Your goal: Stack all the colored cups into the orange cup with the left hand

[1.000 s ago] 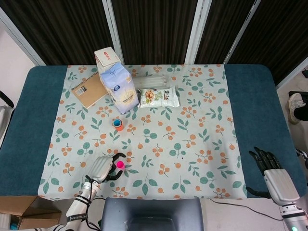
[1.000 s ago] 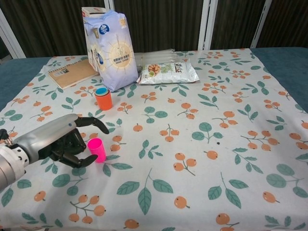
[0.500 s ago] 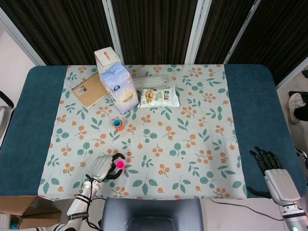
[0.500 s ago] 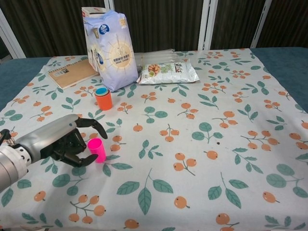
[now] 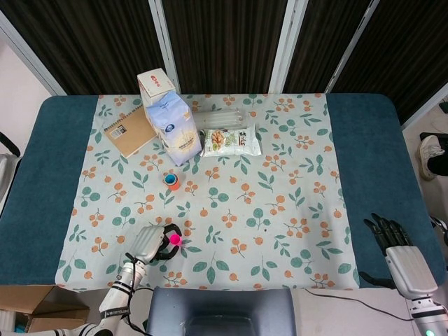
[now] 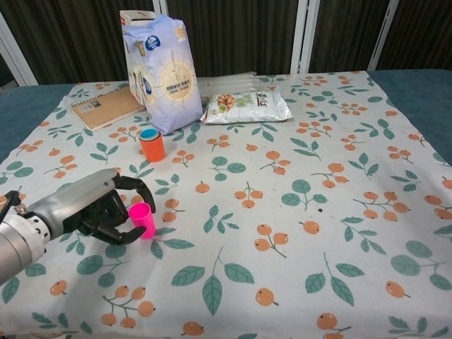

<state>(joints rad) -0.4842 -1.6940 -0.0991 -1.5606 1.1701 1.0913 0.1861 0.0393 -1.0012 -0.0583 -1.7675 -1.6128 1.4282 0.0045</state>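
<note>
A pink cup (image 6: 143, 219) (image 5: 174, 239) stands upright on the flowered cloth near the front left. My left hand (image 6: 92, 208) (image 5: 148, 241) is beside it on its left and holds it, with the thumb low at its base and a finger arched over its rim. Further back stands the orange cup (image 6: 151, 146) (image 5: 171, 183) with a blue cup (image 6: 149, 133) nested inside. My right hand (image 5: 399, 255) rests at the table's front right edge, fingers spread and holding nothing; the chest view does not show it.
At the back left stand a white-blue flour bag (image 6: 168, 74) and a carton (image 6: 135, 28), with a brown notebook (image 6: 107, 106) beside them. A snack packet (image 6: 244, 107) lies behind the middle of the cloth (image 6: 296, 212).
My left hand's fingers have curled in tighter around the pink cup. The cup has stayed where it was. The right hand has not moved.
</note>
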